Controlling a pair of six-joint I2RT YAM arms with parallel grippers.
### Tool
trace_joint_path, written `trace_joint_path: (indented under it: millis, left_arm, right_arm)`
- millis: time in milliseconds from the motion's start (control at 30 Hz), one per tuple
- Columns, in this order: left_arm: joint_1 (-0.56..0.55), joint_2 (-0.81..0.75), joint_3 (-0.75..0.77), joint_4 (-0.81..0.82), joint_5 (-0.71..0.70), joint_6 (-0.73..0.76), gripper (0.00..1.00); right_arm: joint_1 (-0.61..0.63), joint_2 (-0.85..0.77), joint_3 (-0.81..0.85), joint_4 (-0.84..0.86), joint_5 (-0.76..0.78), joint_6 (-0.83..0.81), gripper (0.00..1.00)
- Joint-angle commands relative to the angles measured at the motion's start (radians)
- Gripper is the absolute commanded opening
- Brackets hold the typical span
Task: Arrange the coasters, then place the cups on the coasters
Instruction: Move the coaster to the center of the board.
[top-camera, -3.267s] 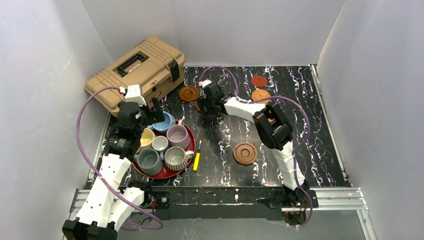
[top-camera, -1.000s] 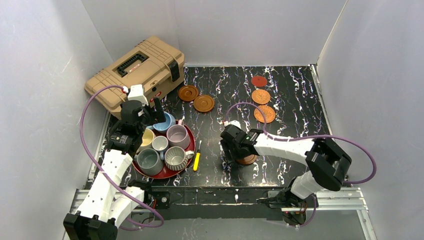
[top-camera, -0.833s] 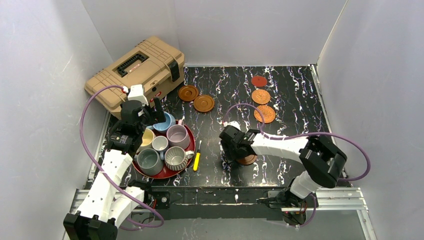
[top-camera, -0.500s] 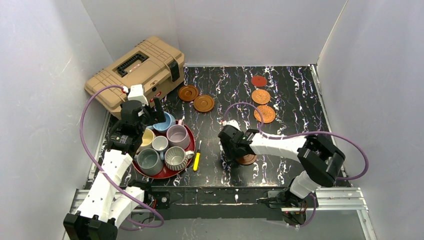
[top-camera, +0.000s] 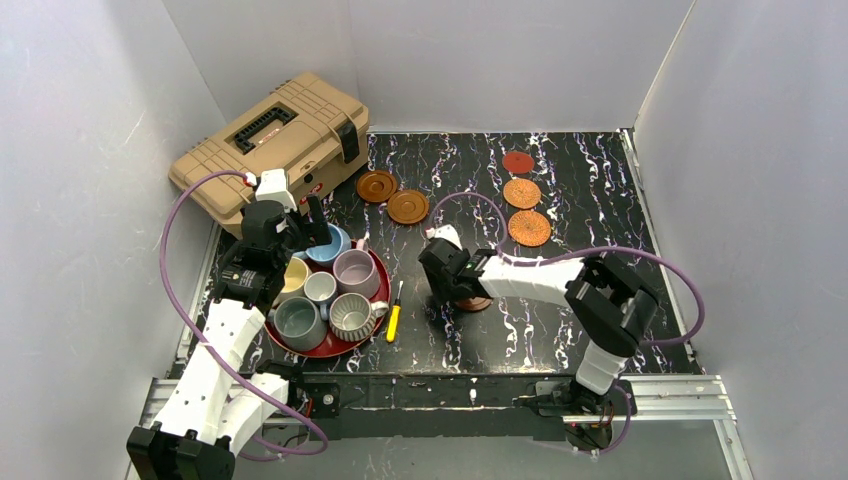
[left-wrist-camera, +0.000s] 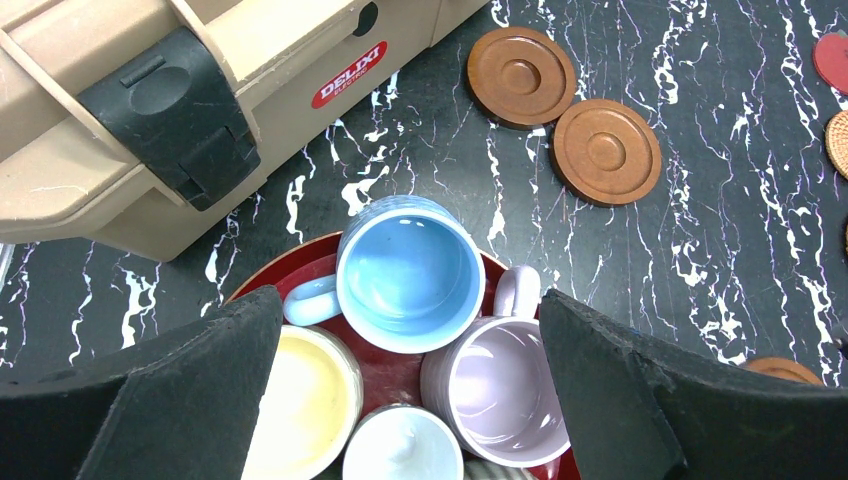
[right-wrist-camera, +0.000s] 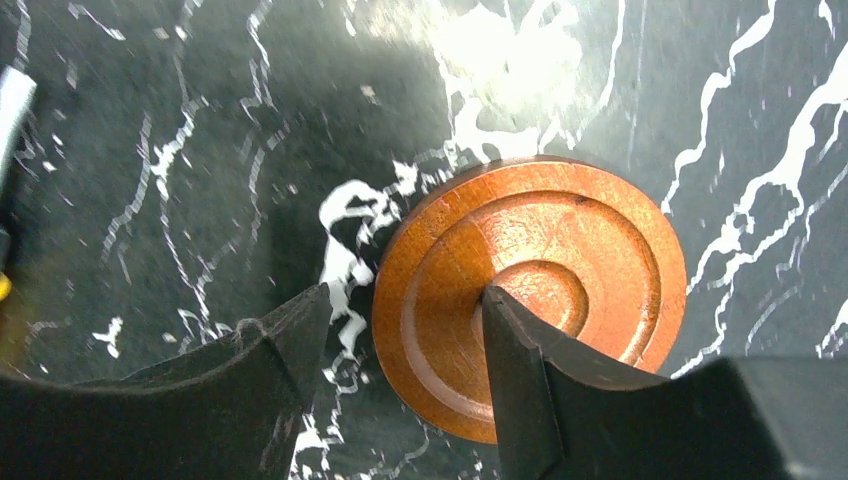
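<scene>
A: How many coasters are counted, and where are they found?

B: Six are counted on the black marbled worktop (top-camera: 450, 160). Three are wooden. The far dark brown rimmed wooden coaster (top-camera: 377, 185) and the second dark brown wooden coaster (top-camera: 407, 207) are laid just beside each other near the tan plastic toolbox (top-camera: 270, 140). The third dark brown wooden coaster (right-wrist-camera: 580, 260) is found mid-worktop, well apart from them. One orange-brown woven round coaster (top-camera: 521, 192) and the nearer woven coaster (top-camera: 529, 228) are lined up at the far right, with the small flat red round coaster (top-camera: 517, 161) beyond them.

A: And the cups?

B: Six handled ceramic mugs are counted, all gathered on the large red round tray (top-camera: 325, 350): the light blue mug (left-wrist-camera: 405, 270), the mauve mug (left-wrist-camera: 500, 395), the cream-yellow mug (left-wrist-camera: 300, 400), the small pale grey mug (left-wrist-camera: 405, 450), the grey-green mug (top-camera: 299, 322) and the ribbed grey-white mug (top-camera: 351, 315). No mug is yet set on a coaster. One yellow-handled screwdriver (top-camera: 394, 322) is seen just beside the tray.

A: How are the end effectors held?

B: The left end effector (left-wrist-camera: 405, 310) is spread wide above the light blue mug, with nothing gripped. The right end effector (right-wrist-camera: 408, 295) is parted astride the third coaster's rim. One finger is set over the central recess, the other just outside the rim, with a strip of worktop seen between it and the wood.
</scene>
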Motion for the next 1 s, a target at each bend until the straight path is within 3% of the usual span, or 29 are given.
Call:
trace_joint_path:
  millis: [0,500,733,833,967]
  left_arm:
    - [0.005,-0.002,0.020,-0.007,-0.017,0.008,0.99]
    - [0.005,0.022,0.024,-0.001,-0.019,0.012,0.99]
    - [0.005,0.049,0.028,0.006,0.009,0.008,0.99]
    - [0.005,0.053,0.030,0.004,0.008,0.008,0.99]
    - [0.005,0.045,0.028,0.003,0.002,0.008,0.99]
  right_arm:
    - [-0.019,0.095,0.038,0.083,-0.027,-0.011,0.65]
    - [-0.166,0.262,0.166,0.238,-0.129,-0.069,0.62]
    - [-0.184,0.318,0.271,0.215,-0.129,-0.127,0.62]
    - [-0.183,0.293,0.302,0.189,-0.140,-0.151,0.69]
    - [-0.183,0.206,0.288,0.161,-0.142,-0.178,0.88]
